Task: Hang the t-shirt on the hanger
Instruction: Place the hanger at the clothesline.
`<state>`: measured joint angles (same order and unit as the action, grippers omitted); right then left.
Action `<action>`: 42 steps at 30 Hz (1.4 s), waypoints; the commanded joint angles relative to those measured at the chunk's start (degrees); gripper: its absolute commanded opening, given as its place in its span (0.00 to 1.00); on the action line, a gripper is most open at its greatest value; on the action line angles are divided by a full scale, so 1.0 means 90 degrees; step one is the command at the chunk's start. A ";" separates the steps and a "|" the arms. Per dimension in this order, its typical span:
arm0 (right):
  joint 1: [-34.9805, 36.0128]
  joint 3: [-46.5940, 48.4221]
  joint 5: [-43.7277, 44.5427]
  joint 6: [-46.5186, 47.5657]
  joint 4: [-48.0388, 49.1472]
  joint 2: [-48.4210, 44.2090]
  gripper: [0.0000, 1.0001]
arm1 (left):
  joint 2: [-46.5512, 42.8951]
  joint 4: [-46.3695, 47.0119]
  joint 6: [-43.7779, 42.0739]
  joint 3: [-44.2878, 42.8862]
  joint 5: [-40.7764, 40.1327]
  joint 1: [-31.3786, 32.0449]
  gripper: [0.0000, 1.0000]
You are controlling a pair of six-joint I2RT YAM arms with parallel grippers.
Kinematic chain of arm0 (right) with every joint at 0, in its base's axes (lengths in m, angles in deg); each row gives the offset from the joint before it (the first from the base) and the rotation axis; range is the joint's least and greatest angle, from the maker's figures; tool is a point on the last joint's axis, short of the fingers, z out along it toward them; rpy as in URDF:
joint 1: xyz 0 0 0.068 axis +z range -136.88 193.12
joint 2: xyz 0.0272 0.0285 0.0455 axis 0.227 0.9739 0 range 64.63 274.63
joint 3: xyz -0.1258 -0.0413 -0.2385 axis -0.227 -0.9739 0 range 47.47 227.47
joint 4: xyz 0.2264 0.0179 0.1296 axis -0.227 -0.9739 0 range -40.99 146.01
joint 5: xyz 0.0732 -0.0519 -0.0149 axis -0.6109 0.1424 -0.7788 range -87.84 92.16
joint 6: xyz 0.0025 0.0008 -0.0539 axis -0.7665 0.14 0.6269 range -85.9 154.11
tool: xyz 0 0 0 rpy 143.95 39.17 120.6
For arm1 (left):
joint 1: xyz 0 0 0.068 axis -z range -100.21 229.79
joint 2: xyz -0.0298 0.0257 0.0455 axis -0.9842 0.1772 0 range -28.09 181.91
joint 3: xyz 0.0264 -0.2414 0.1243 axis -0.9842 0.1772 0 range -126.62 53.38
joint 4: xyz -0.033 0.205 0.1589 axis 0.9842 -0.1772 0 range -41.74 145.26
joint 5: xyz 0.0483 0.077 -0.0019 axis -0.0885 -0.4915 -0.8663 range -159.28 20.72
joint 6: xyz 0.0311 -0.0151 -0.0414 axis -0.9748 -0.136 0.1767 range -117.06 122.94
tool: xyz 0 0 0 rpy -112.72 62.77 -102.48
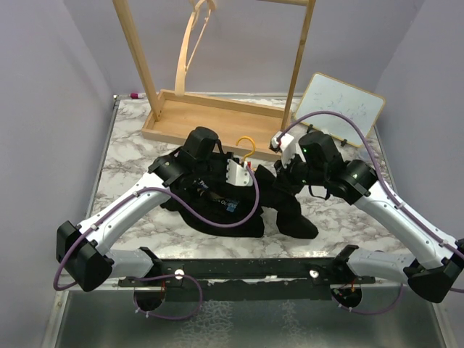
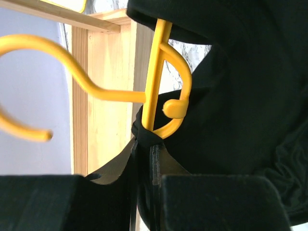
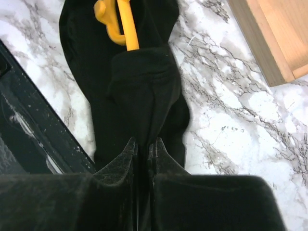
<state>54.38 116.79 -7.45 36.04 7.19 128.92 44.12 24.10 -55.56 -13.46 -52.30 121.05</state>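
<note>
The black t-shirt point(image 1: 239, 203) lies bunched on the marble table between both arms, a bit of its print showing. The yellow hanger is mostly inside it; only its hook point(image 1: 249, 147) and the middle of its body stick out at the far side. My left gripper point(image 1: 243, 174) is shut on a fold of the t-shirt point(image 2: 240, 96) right at the hanger's neck point(image 2: 156, 72). My right gripper point(image 1: 286, 177) is shut on a fold of the t-shirt point(image 3: 139, 86) over the hanger's arm point(image 3: 126, 24), well above the table.
A wooden rack point(image 1: 217, 116) with a tray base stands at the back, a pale wooden hanger point(image 1: 192, 43) hanging on it. A small whiteboard point(image 1: 339, 109) leans at the back right. A black rail point(image 1: 254, 268) runs along the near edge.
</note>
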 commanded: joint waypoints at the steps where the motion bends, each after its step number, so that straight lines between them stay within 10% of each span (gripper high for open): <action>1: -0.0014 -0.0044 -0.0171 0.0066 0.0469 -0.0044 0.01 | -0.0117 0.0352 0.0371 -0.0180 0.0280 -0.0004 0.00; 9: -0.0014 -0.0255 -0.0450 -0.0036 0.0570 -0.0176 0.02 | -0.0066 0.0869 0.1021 -0.0245 0.0306 -0.0016 0.00; 23: -0.0050 -0.0491 -0.1053 -0.0319 0.0518 0.0058 0.38 | -0.1143 0.2240 -0.0934 0.1179 0.0577 -0.0004 0.00; 27: -0.0071 -0.0565 -0.1441 -0.0415 0.0718 0.0130 0.32 | -0.1336 0.2440 -0.1412 0.1502 0.0657 -0.0009 0.00; 30: -0.0072 -0.0553 -0.1617 -0.0439 0.0824 0.0181 0.03 | -0.1326 0.2512 -0.1366 0.1512 0.0646 -0.0004 0.00; 34: -0.0072 -0.0425 -0.1252 -0.0459 0.0927 -0.0030 0.01 | -0.1135 0.2682 -0.0439 0.1293 0.0250 -0.0004 0.00; 42: -0.0072 0.0116 0.0091 -0.0222 0.0474 -0.0578 0.01 | -0.0618 0.2204 0.1899 0.0423 -0.0556 -0.0270 0.53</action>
<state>53.79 113.88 -12.76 32.85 11.23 127.59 38.15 43.25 -51.51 -5.79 -53.55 120.31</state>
